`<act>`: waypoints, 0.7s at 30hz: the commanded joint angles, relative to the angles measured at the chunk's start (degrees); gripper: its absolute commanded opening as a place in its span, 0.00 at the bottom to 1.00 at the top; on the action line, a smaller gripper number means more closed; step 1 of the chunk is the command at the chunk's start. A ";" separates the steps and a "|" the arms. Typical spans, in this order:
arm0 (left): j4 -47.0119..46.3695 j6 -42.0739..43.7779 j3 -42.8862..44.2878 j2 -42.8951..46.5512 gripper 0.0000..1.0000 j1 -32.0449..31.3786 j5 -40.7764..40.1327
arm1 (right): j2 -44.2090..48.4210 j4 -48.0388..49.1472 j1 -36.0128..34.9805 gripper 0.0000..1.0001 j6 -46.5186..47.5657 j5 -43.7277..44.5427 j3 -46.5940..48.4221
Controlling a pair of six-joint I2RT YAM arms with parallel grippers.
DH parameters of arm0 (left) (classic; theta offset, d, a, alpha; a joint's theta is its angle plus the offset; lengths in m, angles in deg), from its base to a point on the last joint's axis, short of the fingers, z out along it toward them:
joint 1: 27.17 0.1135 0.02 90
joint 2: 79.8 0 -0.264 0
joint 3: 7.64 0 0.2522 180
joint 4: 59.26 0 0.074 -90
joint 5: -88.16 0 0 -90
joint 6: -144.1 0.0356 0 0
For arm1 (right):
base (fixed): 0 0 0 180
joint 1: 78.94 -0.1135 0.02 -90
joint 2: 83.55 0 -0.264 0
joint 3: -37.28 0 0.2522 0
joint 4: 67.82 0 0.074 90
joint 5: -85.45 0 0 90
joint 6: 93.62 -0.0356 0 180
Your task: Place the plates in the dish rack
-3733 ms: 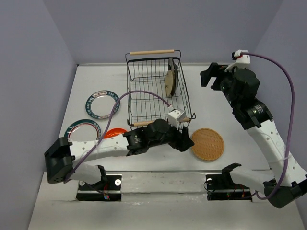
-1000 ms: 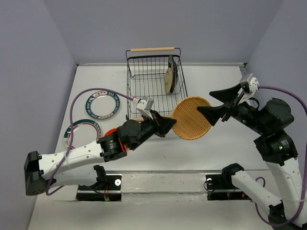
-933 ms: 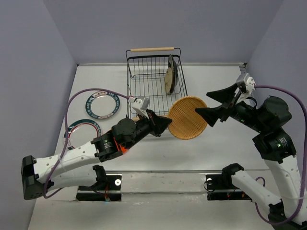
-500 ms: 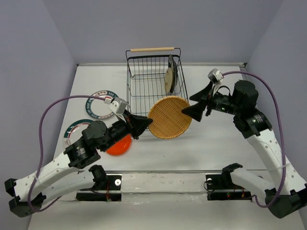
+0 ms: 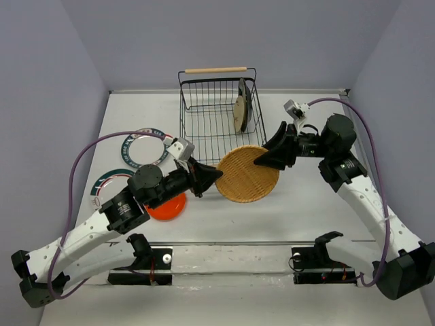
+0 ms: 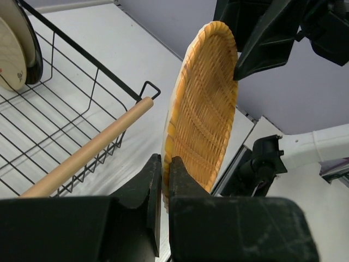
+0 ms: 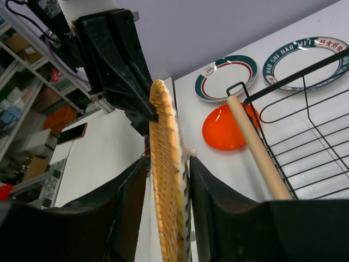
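Note:
The tan woven plate (image 5: pixel 248 175) hangs tilted above the table, in front of the dish rack's (image 5: pixel 216 70) near right corner. My left gripper (image 5: pixel 209 175) is shut on its left rim; in the left wrist view the two fingers pinch the rim's edge (image 6: pixel 165 161). My right gripper (image 5: pixel 262 159) is closing on the opposite rim, a finger on each face of the plate (image 7: pixel 167 161). Two plates, one black-rimmed (image 5: pixel 246 102) and one beige (image 5: pixel 238 109), stand upright in the rack's right side.
An orange plate (image 5: pixel 166 207) lies on the table under my left arm. Two white plates with teal rims (image 5: pixel 144 146) (image 5: pixel 115 183) lie at the left. The rack's near wooden handle (image 6: pixel 87 150) runs just beside the held plate.
The left arm carried the woven plate left and up. The right gripper came in from the right and its wide-open jaws began closing onto the plate's rim.

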State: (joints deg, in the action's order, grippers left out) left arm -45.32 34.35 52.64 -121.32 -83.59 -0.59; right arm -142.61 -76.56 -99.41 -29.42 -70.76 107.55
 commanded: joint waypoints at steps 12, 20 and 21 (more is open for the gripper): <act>-1.43 3.31 9.02 -1.90 0.34 9.40 -2.40 | -5.09 -5.46 -1.06 0.07 0.93 12.57 11.33; 11.66 3.22 12.28 -0.14 0.97 14.93 -21.90 | -12.99 -13.19 -3.43 0.07 1.10 41.49 24.24; 12.46 3.49 12.28 0.38 0.99 15.29 -24.17 | -15.00 -13.45 -4.48 0.07 1.37 43.69 25.30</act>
State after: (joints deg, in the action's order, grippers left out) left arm -38.19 36.45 62.52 -122.43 -70.34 -14.62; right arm -154.13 -88.21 -101.57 -27.85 -44.05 126.13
